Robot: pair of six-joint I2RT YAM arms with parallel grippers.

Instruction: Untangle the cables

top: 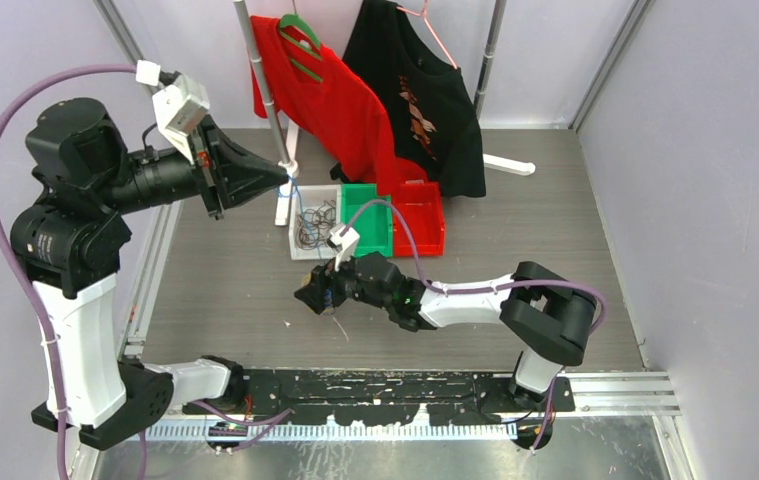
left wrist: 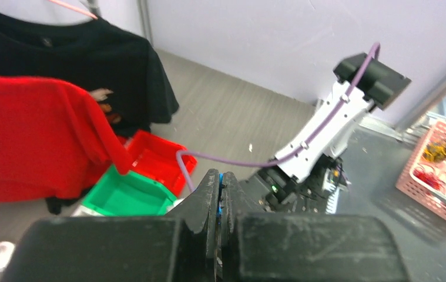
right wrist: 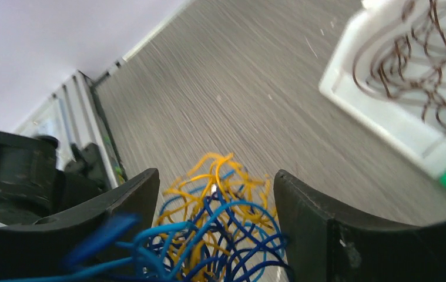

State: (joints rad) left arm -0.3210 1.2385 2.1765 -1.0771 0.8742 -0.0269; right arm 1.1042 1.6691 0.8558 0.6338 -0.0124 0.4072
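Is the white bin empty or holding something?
Holding something: the white bin contains loose dark wire loops; the right wrist view shows them inside its rim.
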